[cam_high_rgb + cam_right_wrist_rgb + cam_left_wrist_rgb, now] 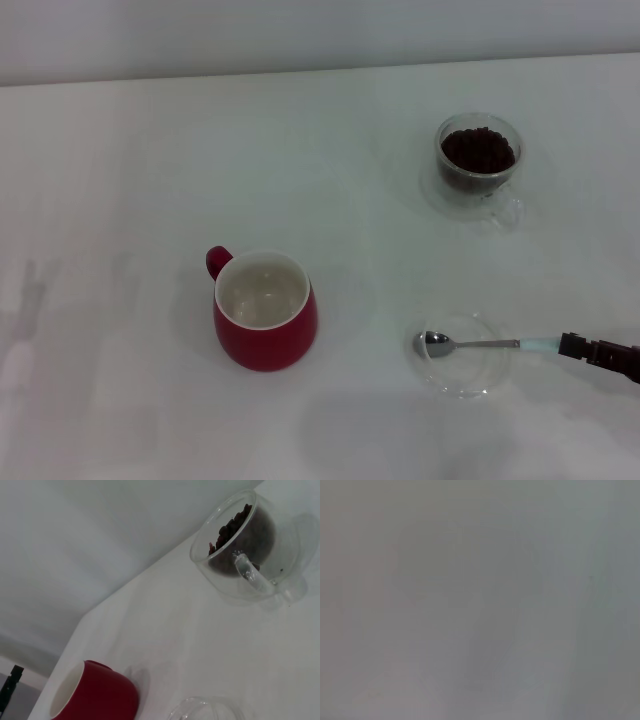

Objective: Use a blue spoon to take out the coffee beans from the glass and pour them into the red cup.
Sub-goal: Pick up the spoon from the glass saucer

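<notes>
Head view. Table [120, 150]: white and plain. Glass [478, 165]: clear, double-walled, toward the far right corner, handle turned to the near edge; holds the coffee beans [478, 150], a dark heap filling the inner bowl. Red cup [264, 311]: left of centre, nearer the front edge, upright, white inside showing no beans, loop handle at its far left. Saucer [462, 356]: flat clear glass, near the front right corner. Blue spoon [475, 344]: lying across the saucer, silver bowl toward the table's middle, pale blue handle pointing at the right edge. Right gripper [592, 351]: dark tip coming in from the right edge, at the end of the spoon handle; whether it is parted or clamped on the handle cannot be told. Left gripper: not seen.

Left wrist view. A featureless grey field; nothing identifiable.

Right wrist view. Glass with beans, red cup and an arc of the saucer rim all visible; a dark fingertip shown at the left edge.

Step in hand, by judgement: taking up the spoon; no beans transferred yet. Next move calls for a firm hold on the thin handle, then a lift clear of the saucer and a carry to the glass toward the far edge.
</notes>
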Motion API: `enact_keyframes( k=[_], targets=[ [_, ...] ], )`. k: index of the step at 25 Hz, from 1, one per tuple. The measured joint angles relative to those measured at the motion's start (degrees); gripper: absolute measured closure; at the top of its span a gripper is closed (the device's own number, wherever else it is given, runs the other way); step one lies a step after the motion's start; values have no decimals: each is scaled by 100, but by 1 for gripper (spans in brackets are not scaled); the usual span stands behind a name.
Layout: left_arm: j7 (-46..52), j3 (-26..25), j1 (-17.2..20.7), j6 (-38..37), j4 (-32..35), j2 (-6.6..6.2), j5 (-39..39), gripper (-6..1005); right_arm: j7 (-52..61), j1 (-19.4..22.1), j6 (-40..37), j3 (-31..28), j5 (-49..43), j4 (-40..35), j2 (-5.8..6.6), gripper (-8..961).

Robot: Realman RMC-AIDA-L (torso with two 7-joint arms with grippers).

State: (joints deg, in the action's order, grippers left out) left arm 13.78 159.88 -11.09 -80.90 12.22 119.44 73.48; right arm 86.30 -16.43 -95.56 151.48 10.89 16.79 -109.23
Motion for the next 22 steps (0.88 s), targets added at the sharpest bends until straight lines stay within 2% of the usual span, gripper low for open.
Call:
enact_keyframes(
  k=[17,22],
  targets=[
    [23,0,-8,-1,0,0,0,266,1,0,-20,4,4,-1,12,796],
    [26,0,-7,-8,0,0,0,267,1,0,-121,11,-5,0,43,798]
  ],
)
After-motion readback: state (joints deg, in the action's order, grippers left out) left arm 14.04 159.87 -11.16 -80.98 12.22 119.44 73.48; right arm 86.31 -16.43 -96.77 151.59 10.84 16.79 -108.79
